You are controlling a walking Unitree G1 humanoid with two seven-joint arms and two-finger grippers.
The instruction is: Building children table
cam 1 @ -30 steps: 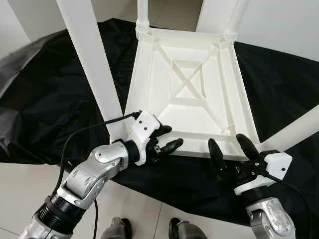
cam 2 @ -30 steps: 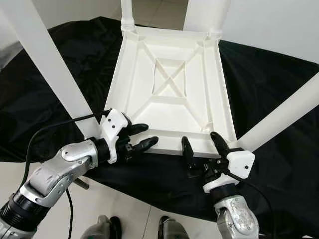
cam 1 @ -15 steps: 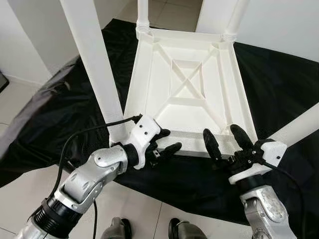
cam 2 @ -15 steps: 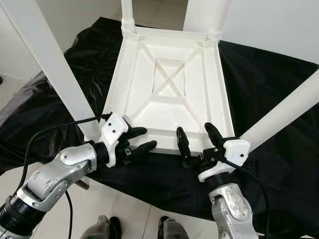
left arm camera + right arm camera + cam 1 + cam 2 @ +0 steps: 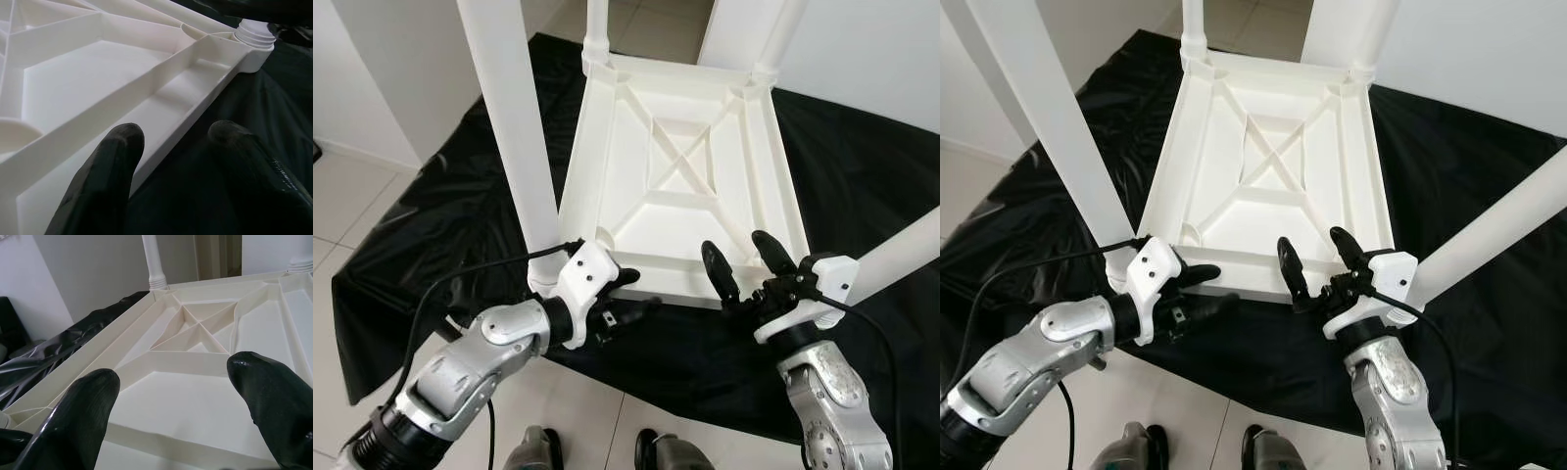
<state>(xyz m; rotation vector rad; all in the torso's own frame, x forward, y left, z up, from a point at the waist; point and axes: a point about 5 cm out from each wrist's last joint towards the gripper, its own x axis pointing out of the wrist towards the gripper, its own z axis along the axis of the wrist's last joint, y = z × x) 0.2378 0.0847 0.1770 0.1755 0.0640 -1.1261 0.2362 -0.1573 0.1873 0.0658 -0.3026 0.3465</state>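
My left tool [image 5: 628, 294] sits at the near left corner of the upturned white plastic children's table [image 5: 680, 186], fingers parted, one over the near rim and one on the black plastic sheet [image 5: 431, 225] outside it, gripping nothing. The table lies top-down on that sheet on a raised surface above the pale tiled floor [image 5: 342, 196], its white round legs [image 5: 514, 127] standing upward. My right tool [image 5: 744, 269] hovers wide open above the near right rim, empty, beside the slanting near right leg [image 5: 901, 257].

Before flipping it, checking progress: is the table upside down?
Yes: the table lies underside up on the black sheet, legs pointing upward.
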